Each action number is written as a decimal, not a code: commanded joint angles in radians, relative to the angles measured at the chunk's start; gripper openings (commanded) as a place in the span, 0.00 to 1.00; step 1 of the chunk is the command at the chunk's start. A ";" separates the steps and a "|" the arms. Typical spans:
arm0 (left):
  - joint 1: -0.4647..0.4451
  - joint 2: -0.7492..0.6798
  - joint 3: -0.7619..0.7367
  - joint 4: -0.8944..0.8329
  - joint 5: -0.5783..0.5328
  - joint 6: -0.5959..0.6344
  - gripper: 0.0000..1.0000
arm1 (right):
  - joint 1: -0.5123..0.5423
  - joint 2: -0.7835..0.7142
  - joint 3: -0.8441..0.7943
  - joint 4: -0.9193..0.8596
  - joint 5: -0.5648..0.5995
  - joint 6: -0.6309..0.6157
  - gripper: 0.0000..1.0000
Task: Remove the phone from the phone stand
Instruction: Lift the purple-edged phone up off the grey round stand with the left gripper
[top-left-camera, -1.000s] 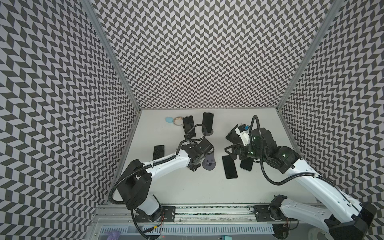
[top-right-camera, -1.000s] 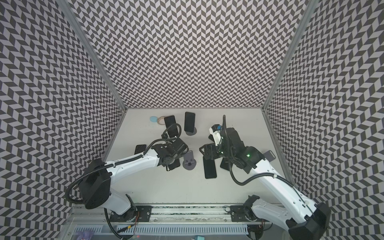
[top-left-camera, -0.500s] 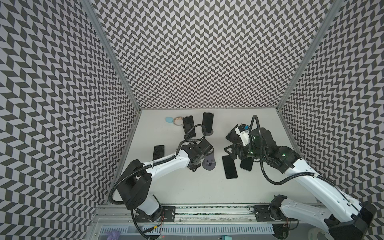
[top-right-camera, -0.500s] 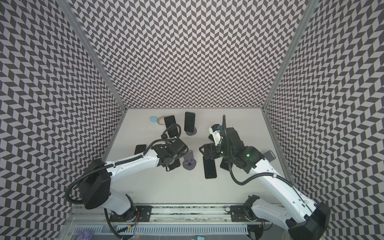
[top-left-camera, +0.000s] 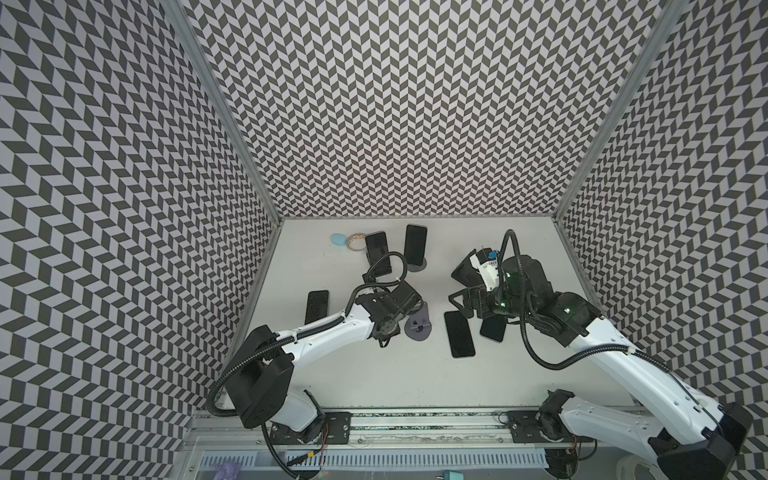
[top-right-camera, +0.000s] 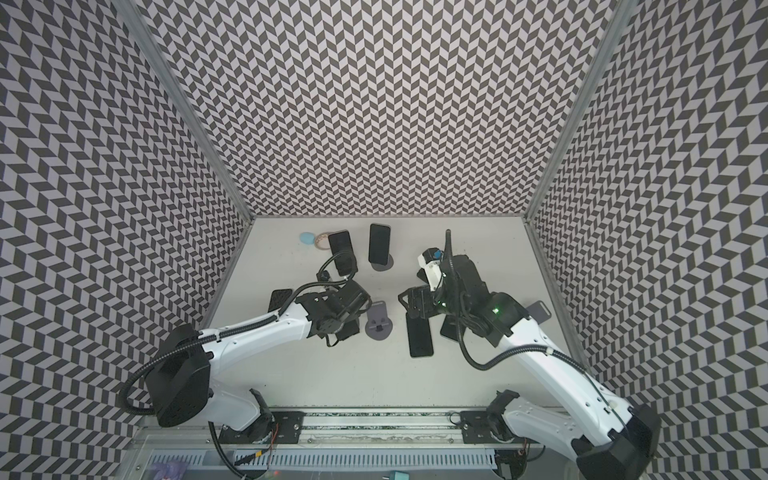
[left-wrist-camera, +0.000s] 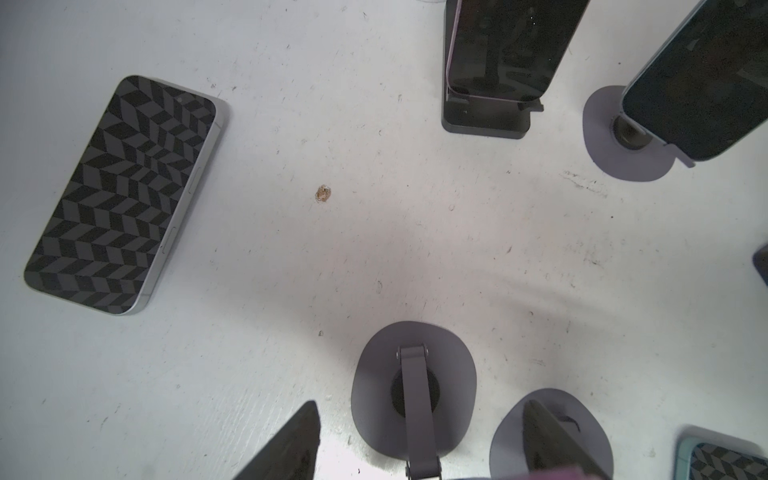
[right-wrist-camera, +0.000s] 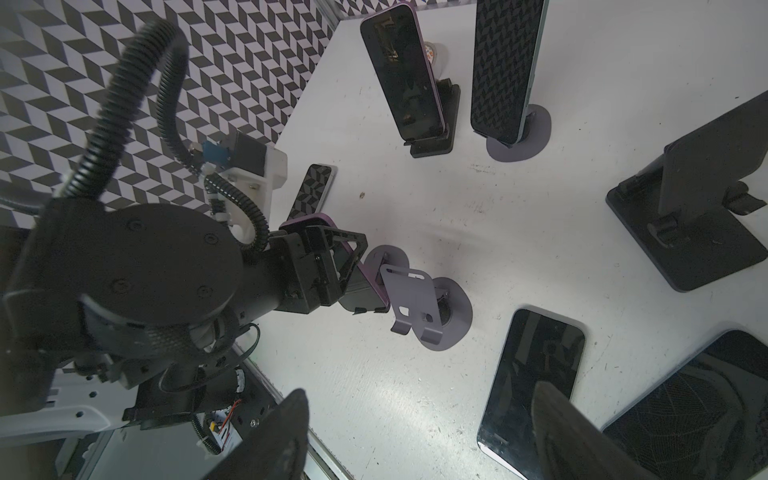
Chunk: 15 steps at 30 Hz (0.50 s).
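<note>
Though just beside the grey stand (right-wrist-camera: 415, 299), purple phone (right-wrist-camera: 371, 277) (dark face) fast in left claw (right-wrist-camera: 351, 272); right claw (right-wrist-camera: 419, 428) wide, empty.

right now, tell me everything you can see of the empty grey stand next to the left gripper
The grey stand looks like matte plastic: a round flat base on the white table, a short jointed neck, and a tilted back plate with cut-outs and two upturned hooks at its lower edge. It holds no phone. The left gripper and its purple phone sit beside it; contact cannot be told.
</note>
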 joint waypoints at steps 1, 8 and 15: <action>0.005 -0.032 -0.013 0.011 -0.035 -0.010 0.73 | 0.000 -0.003 -0.007 0.056 -0.002 -0.008 0.82; 0.005 -0.052 -0.022 0.016 -0.042 -0.004 0.71 | 0.000 -0.008 -0.005 0.056 0.001 -0.004 0.82; 0.003 -0.056 -0.004 0.019 -0.052 0.029 0.68 | -0.001 -0.011 -0.010 0.057 0.001 0.006 0.81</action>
